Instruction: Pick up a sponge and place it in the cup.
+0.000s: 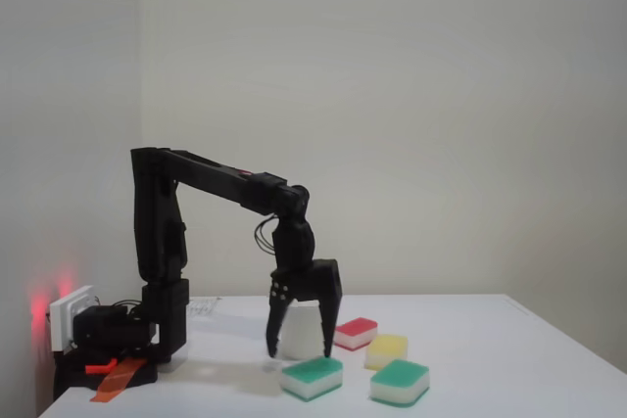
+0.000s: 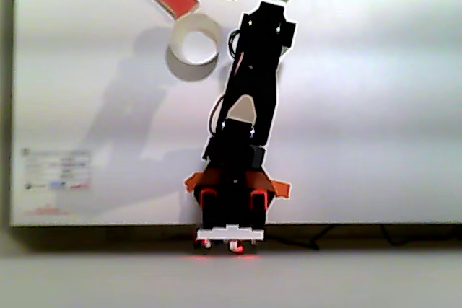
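Fixed view: gripper [image 1: 302, 348] hanging with jaws apart, empty, in front of white paper cup [image 1: 306, 332] | nearest green-topped sponge [image 1: 313, 377] lying just in front of cup, under the fingertips | risk: descending fingers knocking the cup, or clipping the sponge's edge and pushing it away.

you're looking at a white table [image 1: 509, 340]. on it stands the white paper cup [image 2: 193, 47], upright, with a red-topped sponge [image 1: 356, 333] just beside it. a pale yellow sponge [image 1: 387, 350] lies next to the red one. two green sponges rest nearer the front edge in the fixed view: one [image 1: 312, 377] before the cup, the other [image 1: 400, 382] to its right. the arm's base [image 1: 113, 351] sits at the table's left end.
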Controlling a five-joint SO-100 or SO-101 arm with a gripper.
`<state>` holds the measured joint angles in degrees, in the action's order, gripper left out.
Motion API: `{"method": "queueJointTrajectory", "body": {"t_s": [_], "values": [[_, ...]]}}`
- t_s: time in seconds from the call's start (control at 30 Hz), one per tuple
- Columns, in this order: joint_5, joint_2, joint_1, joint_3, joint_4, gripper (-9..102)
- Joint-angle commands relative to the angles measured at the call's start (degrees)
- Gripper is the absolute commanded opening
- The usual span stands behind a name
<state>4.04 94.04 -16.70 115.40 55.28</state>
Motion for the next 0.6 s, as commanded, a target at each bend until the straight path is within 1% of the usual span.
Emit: {"method": "queueJointTrajectory", "body": {"t_s": [0.0, 0.13, 0.3, 0.57], "values": [[0.0, -0.09, -0.62, -0.7, -0.44, 32], [-0.18, -2.29, -0.62, -2.29, -1.23, 32], [0.09, -5.36, -1.05, -5.45, -1.76, 37], [-0.44, -10.72, -2.11, -14.77, 2.55, 36]]}}
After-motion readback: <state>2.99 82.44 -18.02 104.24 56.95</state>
